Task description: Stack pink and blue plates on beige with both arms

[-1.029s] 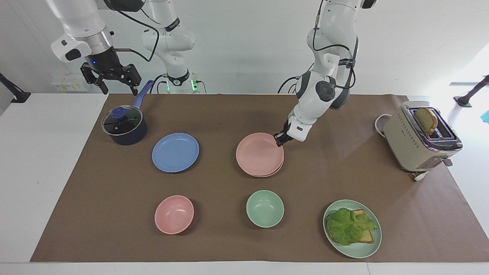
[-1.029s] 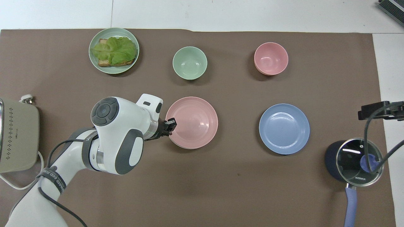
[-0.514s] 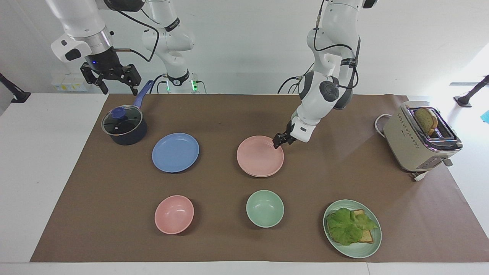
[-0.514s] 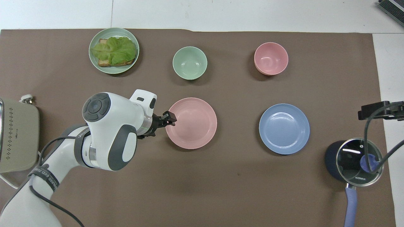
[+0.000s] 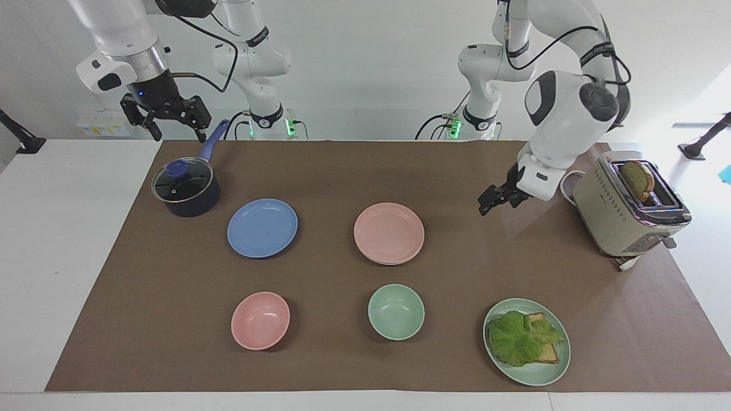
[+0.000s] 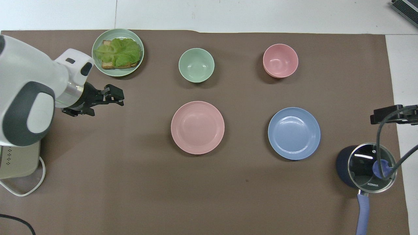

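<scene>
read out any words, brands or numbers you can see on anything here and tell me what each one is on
"KONKA": on the rim of the pot's glass lid, overhead view.
Left arm: a band of lettering near the elbow, too small to read.
Right arm: lettering on a black band, too small to read.
Toaster: only dot patterns, no text that can be read.
Plates and bowls: none.

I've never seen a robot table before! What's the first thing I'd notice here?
Probably the two big white robot arms. The left end effector hangs open over bare mat beside the toaster, while the right end effector waits open above the blue pot. Then the colours: a pink plate mid-table, stacked on another plate whose rim barely shows, and a blue plate beside it.
</scene>
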